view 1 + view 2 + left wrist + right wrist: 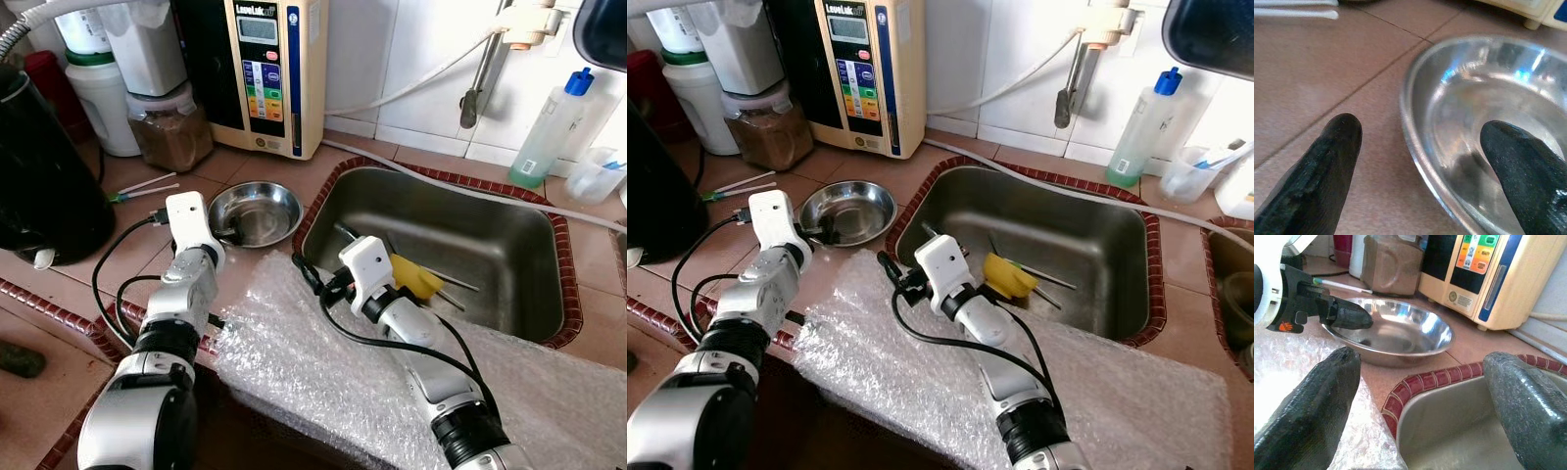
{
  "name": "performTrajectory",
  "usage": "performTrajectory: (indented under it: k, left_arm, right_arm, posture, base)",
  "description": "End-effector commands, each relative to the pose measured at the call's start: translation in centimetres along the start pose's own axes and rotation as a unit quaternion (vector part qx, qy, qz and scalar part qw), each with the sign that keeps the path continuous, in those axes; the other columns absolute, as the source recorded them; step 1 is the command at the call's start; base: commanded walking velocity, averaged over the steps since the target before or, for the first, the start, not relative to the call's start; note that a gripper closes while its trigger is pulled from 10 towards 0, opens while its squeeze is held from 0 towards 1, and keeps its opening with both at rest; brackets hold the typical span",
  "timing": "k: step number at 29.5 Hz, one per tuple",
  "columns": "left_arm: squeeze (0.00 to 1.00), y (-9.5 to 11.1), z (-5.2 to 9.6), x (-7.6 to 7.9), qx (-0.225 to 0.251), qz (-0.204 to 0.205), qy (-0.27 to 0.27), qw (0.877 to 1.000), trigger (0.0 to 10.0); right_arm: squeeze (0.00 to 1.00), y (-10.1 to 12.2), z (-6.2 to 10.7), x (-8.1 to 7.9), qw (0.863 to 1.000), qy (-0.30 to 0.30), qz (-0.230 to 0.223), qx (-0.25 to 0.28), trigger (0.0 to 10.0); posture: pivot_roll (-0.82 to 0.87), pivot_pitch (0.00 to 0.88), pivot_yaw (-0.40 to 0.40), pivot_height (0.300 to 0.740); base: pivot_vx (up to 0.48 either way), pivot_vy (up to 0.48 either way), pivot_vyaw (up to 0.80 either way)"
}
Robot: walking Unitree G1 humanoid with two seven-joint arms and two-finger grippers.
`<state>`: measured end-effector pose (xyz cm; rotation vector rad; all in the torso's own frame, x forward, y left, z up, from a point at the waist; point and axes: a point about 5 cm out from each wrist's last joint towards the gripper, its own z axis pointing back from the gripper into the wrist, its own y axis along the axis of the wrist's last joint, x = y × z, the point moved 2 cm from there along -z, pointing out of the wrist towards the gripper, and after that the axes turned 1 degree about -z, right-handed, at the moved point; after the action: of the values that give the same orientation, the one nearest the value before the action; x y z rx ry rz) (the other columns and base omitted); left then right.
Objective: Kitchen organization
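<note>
I had the left gripper point(1420, 161) released, its fingers straddling the steel bowl's point(257, 211) rim; the right gripper point(1420, 396) hung released beside the sink point(534, 313).

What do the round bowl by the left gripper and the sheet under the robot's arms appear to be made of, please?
The bowl looks like polished stainless steel: it mirrors light and the left gripper, whose open fingers straddle its rim. The sheet appears to be clear plastic bubble wrap, judging by its translucent, dimpled surface.

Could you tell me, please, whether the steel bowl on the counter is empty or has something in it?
Empty. The bowl stands upright beside the sink, its shiny inside bare, while the left gripper straddles its rim, jaws open.
</note>
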<state>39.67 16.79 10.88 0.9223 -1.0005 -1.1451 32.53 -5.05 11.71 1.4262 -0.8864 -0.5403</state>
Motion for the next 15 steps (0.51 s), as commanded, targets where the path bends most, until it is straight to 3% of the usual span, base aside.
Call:
performTrajectory:
  k: [1, 9, 10, 11, 12, 13, 14, 15]
  left_arm:
    - [0.00, -0.15, -0.15, 0.30, -0.016, 0.008, -0.004, 1.000, 10.0]
    - [0.00, 0.45, -0.42, 0.16, -0.018, 0.012, -0.003, 1.000, 9.6]
    - [0.00, 0.44, -0.43, 0.06, -0.020, 0.010, -0.003, 1.000, 7.5]
    - [0.00, 0.42, -0.43, 0.04, -0.021, 0.008, -0.003, 1.000, 7.5]
    - [0.00, 0.31, -0.44, -0.07, -0.026, 0.007, -0.003, 1.000, 3.4]
    - [0.00, 0.25, -0.44, -0.10, -0.028, 0.007, -0.004, 1.000, 2.5]
    - [0.00, 0.19, -0.46, -0.16, -0.031, 0.008, -0.004, 0.999, 0.0]
    - [0.00, 0.18, -0.47, -0.26, -0.033, 0.009, -0.002, 0.999, 0.0]
  right_arm:
    - [0.00, 0.55, -0.21, -0.21, 1.000, 0.006, 0.006, 0.006, 10.0]
    - [0.00, 0.52, -0.40, -0.16, 1.000, 0.001, 0.006, 0.001, 10.0]
    - [0.00, 0.49, -0.41, -0.15, 1.000, 0.001, 0.006, 0.000, 10.0]
    - [0.00, 0.47, -0.41, -0.15, 1.000, 0.001, 0.006, 0.000, 10.0]
    - [0.00, 0.45, -0.42, -0.14, 1.000, 0.001, 0.007, -0.001, 10.0]
    - [0.00, 0.45, -0.42, -0.12, 1.000, 0.001, 0.007, -0.001, 10.0]
    - [0.00, 0.45, -0.43, -0.09, 1.000, 0.001, 0.007, -0.002, 10.0]
    - [0.00, 0.47, -0.45, -0.04, 1.000, 0.000, 0.008, -0.002, 10.0]
  posture:
    - [0.12, 0.000, 0.063, 0.740]
    - [0.12, 0.000, 0.068, 0.740]
    - [0.12, 0.000, 0.067, 0.740]
    - [0.12, 0.000, 0.067, 0.740]
    - [0.12, 0.000, 0.066, 0.740]
    - [0.13, 0.000, 0.063, 0.740]
    - [0.13, 0.000, 0.063, 0.740]
    - [0.13, 0.000, 0.061, 0.740]
  base:
    - [0.000, 0.000, 0.00]
    - [0.000, 0.000, 0.00]
    - [0.000, 0.000, 0.00]
    - [0.000, 0.000, 0.00]
    - [0.000, 0.000, 0.00]
    - [0.000, 0.000, 0.00]
    - [0.000, 0.000, 0.00]
    - [0.000, 0.000, 0.00]
